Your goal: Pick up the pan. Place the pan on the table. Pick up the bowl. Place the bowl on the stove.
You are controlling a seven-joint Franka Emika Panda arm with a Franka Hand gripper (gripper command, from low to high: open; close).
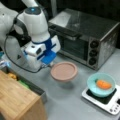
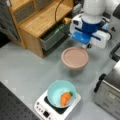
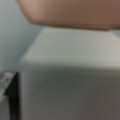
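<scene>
Down low sits the end effector (image 1: 51, 65), at the pan's (image 1: 63, 71) rim, beside the toaster oven (image 1: 85, 37). Its jaws are clamped on the rim. In both front views the pink pan casts a shadow on the grey tabletop (image 1: 67, 100) beneath it (lifted). Up close, the wrist view shows the pan's pink underside (image 3: 70, 12) across the top, with a pale blurred block below it. Over on the white stove (image 2: 58, 108), the teal bowl (image 2: 58, 91) sits on the black plate, an orange carrot (image 2: 65, 98) inside. A wooden shelf unit (image 2: 40, 20) stands nearby.
</scene>
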